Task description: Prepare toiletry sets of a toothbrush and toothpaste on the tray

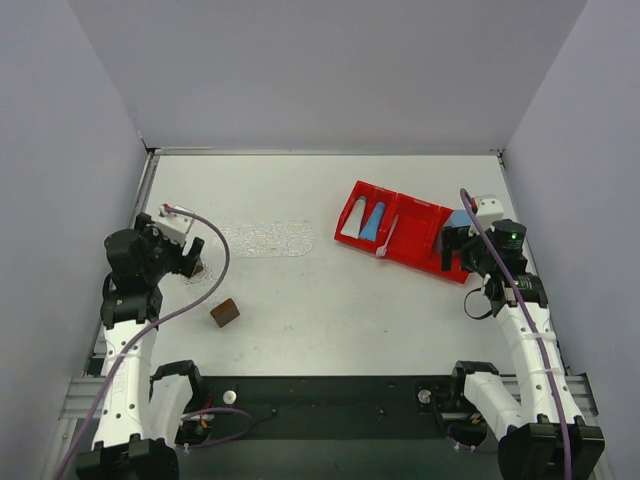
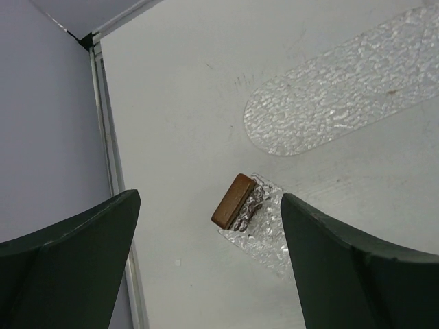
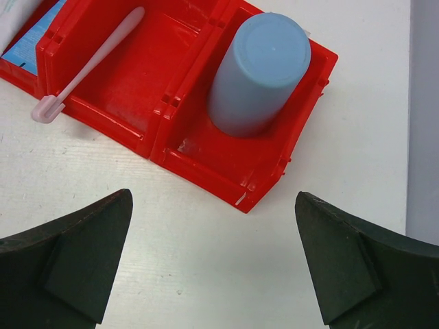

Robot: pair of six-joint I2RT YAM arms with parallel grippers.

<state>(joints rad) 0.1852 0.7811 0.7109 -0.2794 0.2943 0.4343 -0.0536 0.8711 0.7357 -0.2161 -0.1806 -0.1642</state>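
Note:
The clear bumpy tray [image 1: 268,238] lies flat left of centre and also shows in the left wrist view [image 2: 343,89]. The pinkish-white toothbrush [image 1: 387,238] leans over the front wall of the red bin [image 1: 425,255], head outside, which the right wrist view [image 3: 89,62] also shows. A blue toothpaste tube [image 1: 373,220] and a white one [image 1: 352,224] lie in the bin's left compartment. My left gripper [image 1: 192,258] is open and empty [image 2: 206,274] above a brown block [image 2: 233,200] on a small clear piece. My right gripper [image 1: 455,250] is open and empty [image 3: 212,267], just in front of the bin's right corner.
A round blue cup [image 3: 257,72] lies in the bin's right compartment [image 3: 274,157]. A second loose brown block [image 1: 224,313] sits on the table nearer the front. The table's left rail [image 2: 110,137] and side wall are close to my left gripper.

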